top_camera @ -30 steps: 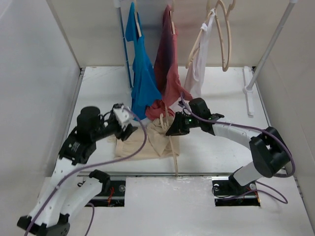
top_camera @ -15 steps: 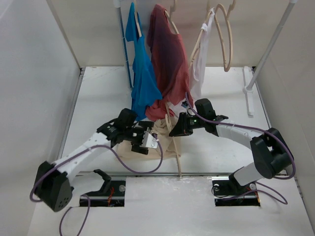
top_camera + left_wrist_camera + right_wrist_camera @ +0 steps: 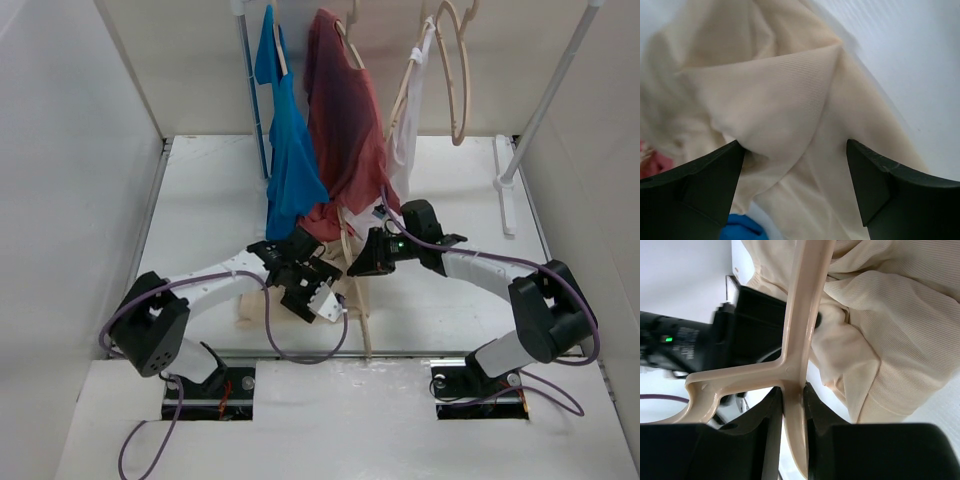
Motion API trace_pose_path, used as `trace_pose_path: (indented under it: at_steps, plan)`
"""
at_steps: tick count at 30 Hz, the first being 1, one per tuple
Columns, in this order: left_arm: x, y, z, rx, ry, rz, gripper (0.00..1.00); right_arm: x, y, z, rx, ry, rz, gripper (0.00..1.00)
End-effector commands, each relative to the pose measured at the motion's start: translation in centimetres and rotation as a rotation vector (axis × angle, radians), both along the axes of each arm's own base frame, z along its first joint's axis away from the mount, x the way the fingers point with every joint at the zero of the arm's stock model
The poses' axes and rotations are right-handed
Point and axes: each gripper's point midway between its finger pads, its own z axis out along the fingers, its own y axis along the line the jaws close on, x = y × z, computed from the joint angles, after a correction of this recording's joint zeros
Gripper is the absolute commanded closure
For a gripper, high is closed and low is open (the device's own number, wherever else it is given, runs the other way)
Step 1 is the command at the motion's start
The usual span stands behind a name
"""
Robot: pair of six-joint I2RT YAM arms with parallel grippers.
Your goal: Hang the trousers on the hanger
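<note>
The beige trousers (image 3: 335, 278) lie crumpled on the white table in front of the hanging shirts, mostly hidden under my left arm. My left gripper (image 3: 322, 296) reaches low over them. In the left wrist view it (image 3: 795, 147) is open, and the trousers' wrinkled cloth (image 3: 775, 100) fills the gap between its fingertips. My right gripper (image 3: 365, 258) is shut on the pale tan hanger (image 3: 357, 312), which stands on edge beside the trousers. The right wrist view shows the jaws (image 3: 794, 400) pinching the hanger's bar (image 3: 800, 315), with folded trousers cloth (image 3: 890, 315) lying against it.
A blue T-shirt (image 3: 290, 170), a red T-shirt (image 3: 345, 130) and a small white garment (image 3: 405, 130) hang from the rack behind. An empty hanger loop (image 3: 455, 70) hangs to their right. A slanted white rack pole (image 3: 545, 100) and its foot (image 3: 505, 185) stand at the right. Walls close both sides.
My left arm has swung right and stretched across the trousers, its gripper now next to the hanger. The red T-shirt has spread higher on the rack. My right gripper has kept hold of the hanger.
</note>
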Motion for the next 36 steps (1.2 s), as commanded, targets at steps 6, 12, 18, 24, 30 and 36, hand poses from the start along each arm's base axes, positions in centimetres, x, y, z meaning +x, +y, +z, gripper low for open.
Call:
trace_pose_path:
  at_steps: [6,12,18,24,30,36]
  plan:
    - [1.5,-0.7,-0.7,0.062,-0.034,-0.004,0.25,0.8,-0.2,1.1,0.041,-0.085,0.008,1.0]
    - [1.8,-1.3,0.7,0.042,-0.011,0.037,0.24,0.3,-0.4,0.7,0.036,-0.075,0.008,1.0]
    - [2.4,-2.4,2.4,-0.002,-0.003,0.082,0.05,0.0,-0.4,0.5,0.038,-0.064,0.016,1.0]
    - [2.2,-0.8,-0.4,0.121,0.0,0.016,0.07,0.0,-0.5,1.1,0.046,-0.082,0.016,1.0]
    - [1.5,-0.1,-2.3,0.192,0.01,-0.019,0.71,0.3,-1.0,0.8,0.042,-0.074,-0.003,1.0]
    - [2.1,-1.2,1.3,0.122,0.063,0.164,1.0,0.1,-2.2,1.0,0.042,-0.062,-0.061,1.0]
